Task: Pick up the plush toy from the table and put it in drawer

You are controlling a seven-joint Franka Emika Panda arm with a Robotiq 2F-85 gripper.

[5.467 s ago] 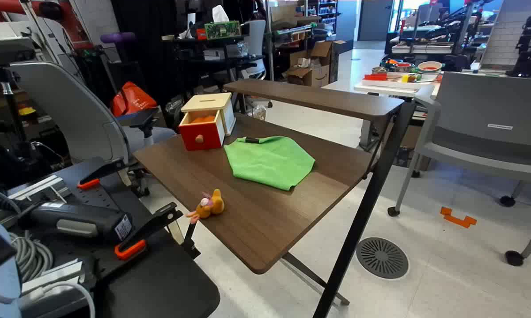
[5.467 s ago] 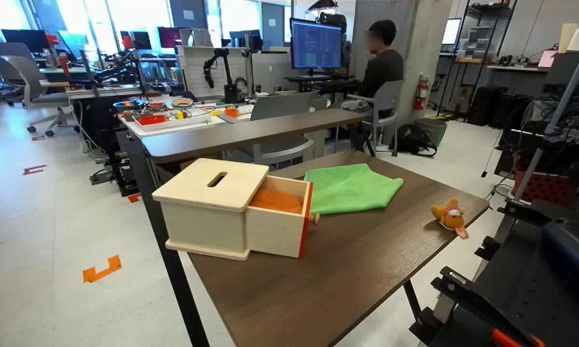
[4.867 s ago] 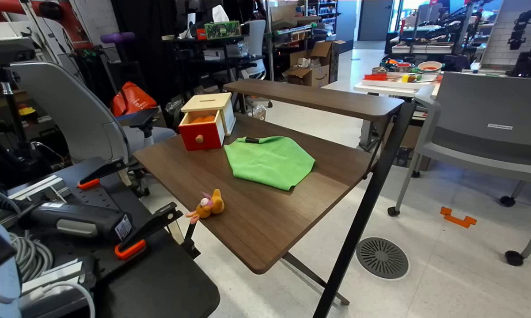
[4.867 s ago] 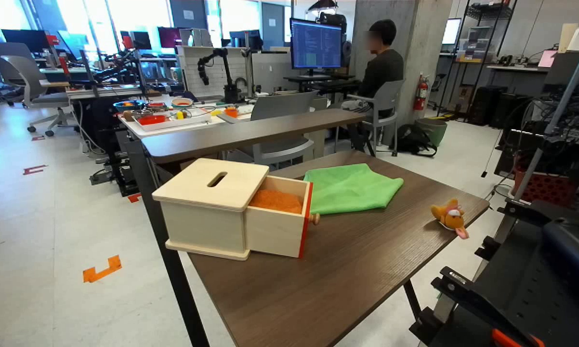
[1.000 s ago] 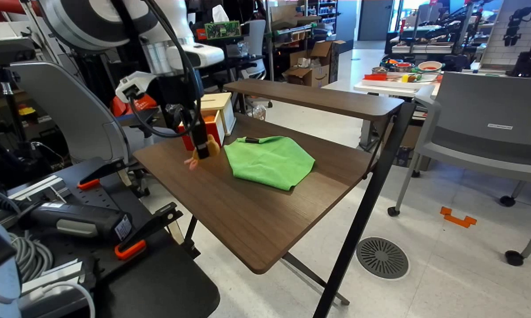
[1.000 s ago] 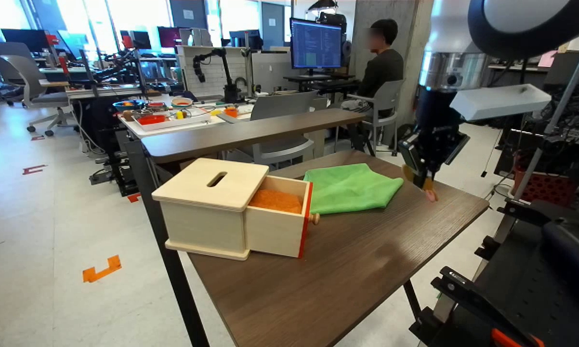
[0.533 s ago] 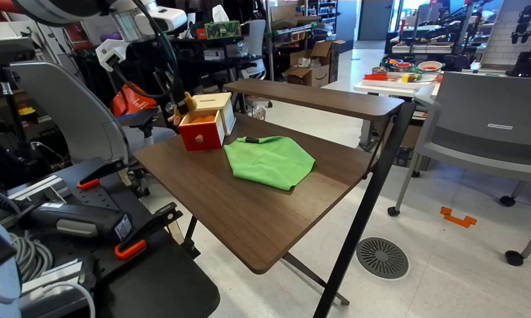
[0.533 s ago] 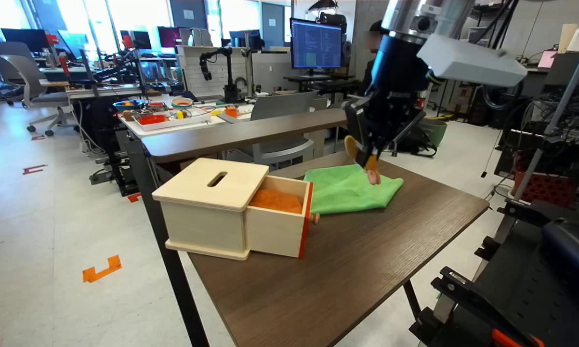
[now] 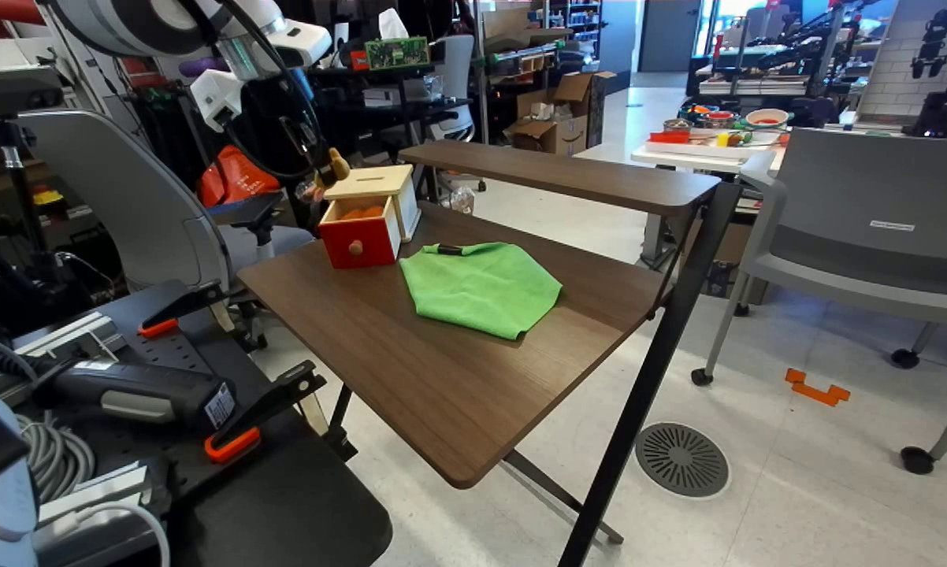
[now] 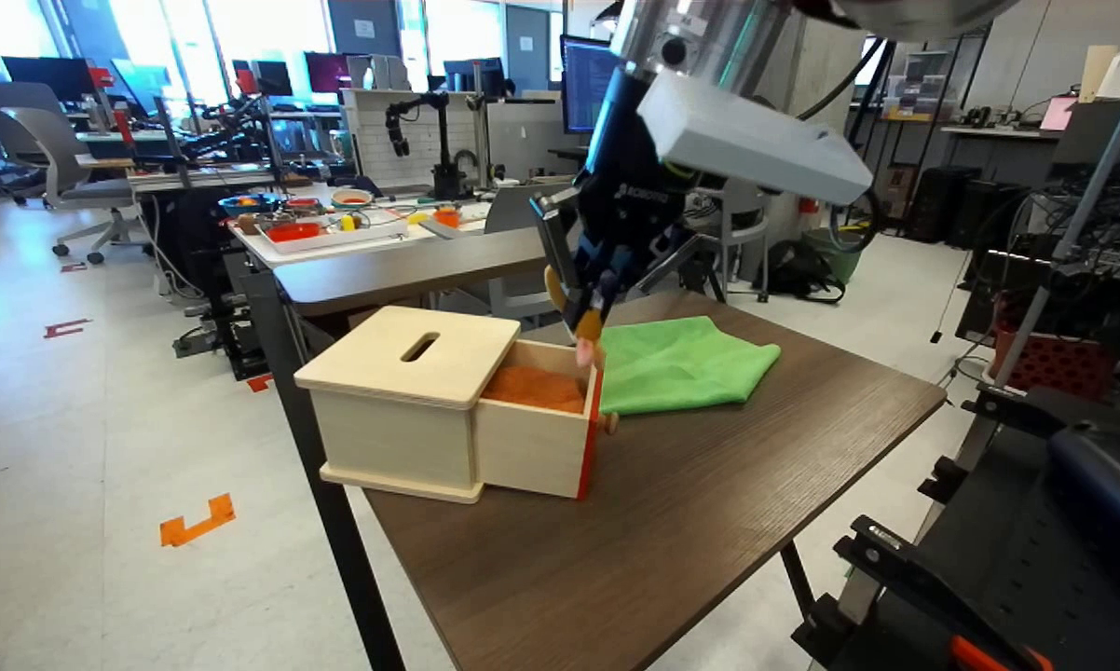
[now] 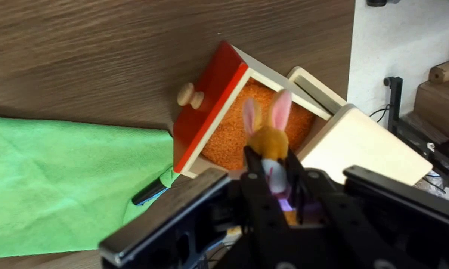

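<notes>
Plush toy point(image 11: 269, 144) held over open drawer point(image 10: 532, 452), not yet released

The plush toy was off the table point(image 9: 410, 370), hanging above the drawer; its height over the rim could not be told. The gripper point(image 11: 271, 157) pinched it from both sides, its fingers point(image 11: 260, 201) squeezed on the soft body while the pink-lined ears point(image 11: 281, 110) poked out past their tips. That hold probably suited the job: plush gives under pressure and so sits securely, and the ears, pointing down, should enter first.

In the wrist view the ears stood over an orange lining point(image 11: 228, 145) of unclear material, likely to cushion a drop. The drawer stood well out of its wooden box point(image 10: 392, 443), which left it open from above. The box sat near the table corner by one end of the raised shelf point(image 9: 552, 175), the drawer facing roughly the edge beside the black bench point(image 9: 300, 496); that seemed to spare the gripper any reaching under the shelf.

Next to the drawer, toward the shelf-side edge, a green cloth point(image 9: 481, 287) lay spread, apparently with no part in the task. Lowering and letting go remained; an ear catching on the drawer's front wall looked the likeliest trouble.
</notes>
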